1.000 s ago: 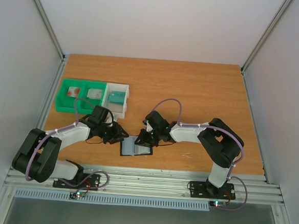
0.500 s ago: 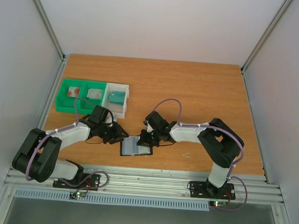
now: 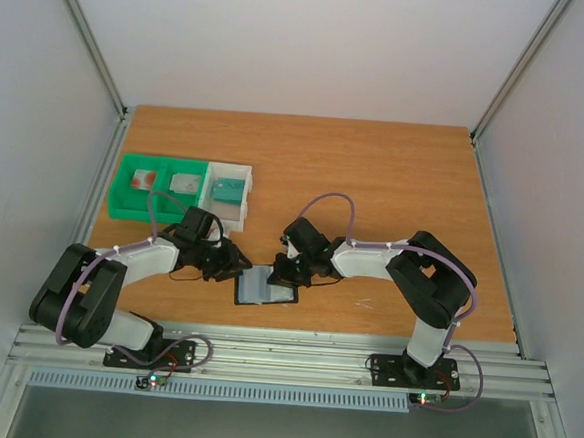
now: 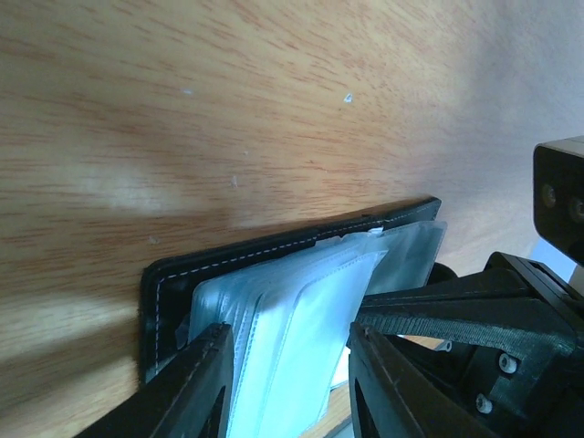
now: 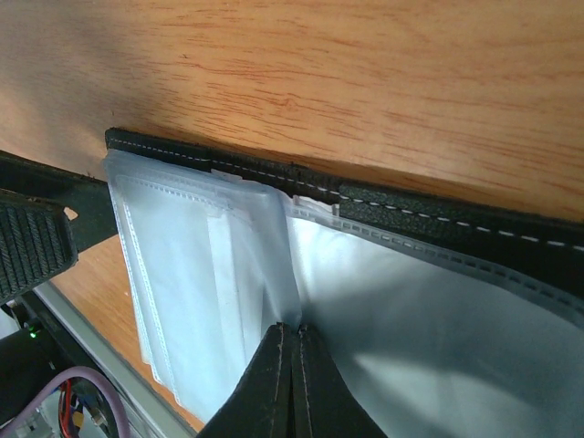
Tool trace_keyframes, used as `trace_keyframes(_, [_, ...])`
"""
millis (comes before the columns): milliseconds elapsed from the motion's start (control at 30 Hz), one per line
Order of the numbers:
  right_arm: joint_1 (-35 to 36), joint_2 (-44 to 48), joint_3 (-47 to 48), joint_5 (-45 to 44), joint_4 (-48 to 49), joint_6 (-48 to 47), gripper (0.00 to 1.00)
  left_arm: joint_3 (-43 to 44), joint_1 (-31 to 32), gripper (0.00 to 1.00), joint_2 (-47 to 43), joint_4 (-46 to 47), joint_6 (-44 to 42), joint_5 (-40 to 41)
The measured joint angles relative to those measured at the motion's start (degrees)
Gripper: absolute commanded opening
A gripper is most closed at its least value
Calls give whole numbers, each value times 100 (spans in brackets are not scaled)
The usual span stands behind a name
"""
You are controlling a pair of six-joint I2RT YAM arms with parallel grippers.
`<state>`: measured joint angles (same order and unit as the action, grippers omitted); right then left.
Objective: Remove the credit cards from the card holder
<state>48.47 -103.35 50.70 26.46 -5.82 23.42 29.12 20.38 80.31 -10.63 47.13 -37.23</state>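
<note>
Top external, open card holder [image 3: 265, 289], left tool [image 4: 290, 356] released astride it, right tool [image 5: 294, 365] clenched on its sleeve, green tray [image 3: 157, 208] beyond

Bright, even light; soft glare and dark shadow on the table [image 4: 119, 182], left wrist view.

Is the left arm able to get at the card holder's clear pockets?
Likely yes: the left end effector sits open astride the clear pockets of the card holder; nothing blocks it.
</note>
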Motion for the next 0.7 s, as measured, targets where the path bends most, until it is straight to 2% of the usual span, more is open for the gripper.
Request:
trace_keyframes(400, [0,2,0,-7,2,0,1,-44,0,28,24,212,111,-111])
trace_keyframes(700, [0,26,-37,-13,44,2,3,-142,0,27,-59,474,284,-284])
